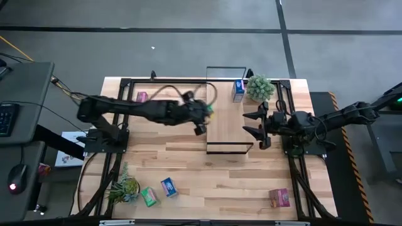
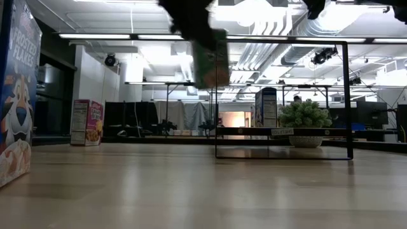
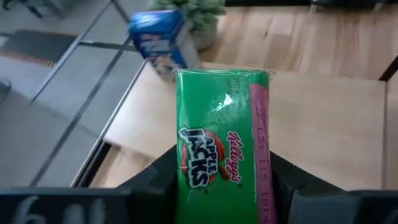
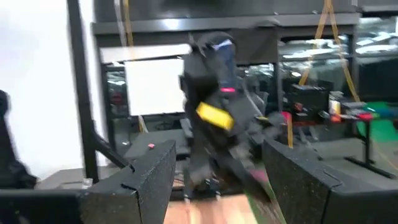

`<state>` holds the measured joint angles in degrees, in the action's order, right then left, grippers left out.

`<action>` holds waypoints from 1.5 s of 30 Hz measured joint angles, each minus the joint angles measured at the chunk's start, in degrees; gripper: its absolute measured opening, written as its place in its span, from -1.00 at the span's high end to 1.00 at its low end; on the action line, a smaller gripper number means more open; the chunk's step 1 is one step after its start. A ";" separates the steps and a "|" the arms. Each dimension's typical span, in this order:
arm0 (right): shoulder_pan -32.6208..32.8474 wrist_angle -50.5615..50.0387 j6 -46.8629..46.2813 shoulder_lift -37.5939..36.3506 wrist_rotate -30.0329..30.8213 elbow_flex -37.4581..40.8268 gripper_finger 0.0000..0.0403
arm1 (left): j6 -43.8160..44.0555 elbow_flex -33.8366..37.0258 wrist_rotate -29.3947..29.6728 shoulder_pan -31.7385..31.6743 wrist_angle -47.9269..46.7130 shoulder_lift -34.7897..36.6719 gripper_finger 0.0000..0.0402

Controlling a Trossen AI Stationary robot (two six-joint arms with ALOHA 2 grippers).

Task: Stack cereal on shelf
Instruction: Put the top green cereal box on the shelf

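Observation:
My left gripper [image 1: 202, 119] is shut on a green cereal box [image 3: 224, 143] and hovers at the left edge of the shelf [image 1: 229, 116], a light-wood plank in a thin black wire frame. In the low view the green box [image 2: 212, 57] is high above the table. A blue cereal box [image 1: 237, 90] stands on the shelf's far end. My right gripper [image 1: 252, 123] is open at the shelf's right edge, holding nothing. A pink box [image 1: 142, 96] stands on the table's far left part. A green box [image 1: 149, 196], a blue box [image 1: 168, 186] and a pink box [image 1: 279, 198] lie near the near edge. My left gripper pinches the green cereal box between its two fingers [image 3: 158, 171], one on each long side of the box [image 3: 186, 168]. The box runs along the fingers and sticks out past their tips. It is lifted clear of the table and hangs below the gripper in the low view.
A potted plant [image 1: 259, 88] stands at the shelf's far right corner beside the blue box; another plant [image 1: 124, 187] sits by the near left edge. Black frame rails [image 1: 116, 150] run along both table sides. Bare plank [image 3: 323, 118] lies beyond the held box.

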<state>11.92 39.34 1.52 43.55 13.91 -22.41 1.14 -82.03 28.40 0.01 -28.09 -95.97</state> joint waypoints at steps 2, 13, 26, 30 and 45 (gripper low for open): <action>0.02 1.17 0.00 0.00 -0.90 0.00 -0.16 | -1.65 -2.59 -0.18 -0.30 2.57 -4.10 0.35; 0.99 6.19 0.01 -0.15 -5.40 0.00 -0.16 | -12.76 -15.35 -12.12 -3.62 9.34 -19.48 0.35; 3.50 8.72 3.48 -0.15 -7.52 0.00 -0.16 | -16.42 -15.73 -23.41 -9.56 16.58 -20.82 0.35; 3.50 9.41 3.77 -0.17 -7.49 0.00 -0.16 | -16.45 -15.69 -24.20 -10.07 16.22 -21.82 0.35; 3.50 9.85 3.91 -0.17 -7.47 0.00 -0.16 | -19.74 -15.71 -28.06 -9.55 19.88 -26.12 0.35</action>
<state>15.42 49.19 5.43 43.38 6.44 -22.41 -18.60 -97.73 0.34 -9.54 -8.21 -122.08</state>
